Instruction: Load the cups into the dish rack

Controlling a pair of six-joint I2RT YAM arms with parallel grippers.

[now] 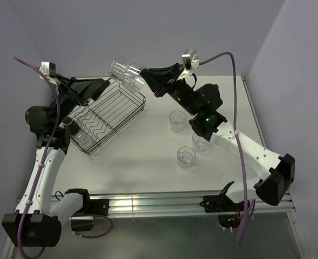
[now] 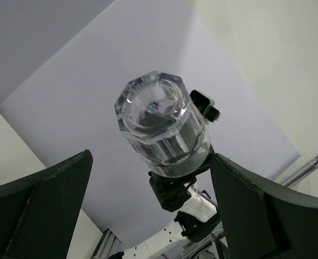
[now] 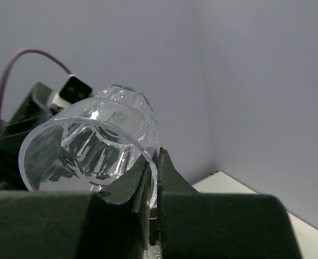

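1. Dish rack [image 1: 109, 114] is set on the left half of the desk [image 1: 143, 167]. Something clear, probably a tumbler [image 1: 84, 138], is seen at its near-left end.
2. Left fingers [image 2: 40, 210] are spread wide and empty, raised beside the rack's far-left edge.
3. Right fingers [image 3: 172, 183] are clenched on the rim of a ribbed tumbler [image 1: 125, 73], one inside the wall and one outside. The glass is held in the air on its side, over the rack's far corner, its base turned toward the open left fingers.
4. Three cups are seen upright on the desk, right of the rack: a far tumbler [image 1: 177, 120], a middle tumbler [image 1: 200, 141] and a near tumbler [image 1: 186, 156].
5. The step in hand is judged to be delivery of the held glass. Either a handover to the left fingers or a lowering between the wire dividers is called for next, with release only once the glass is supported.
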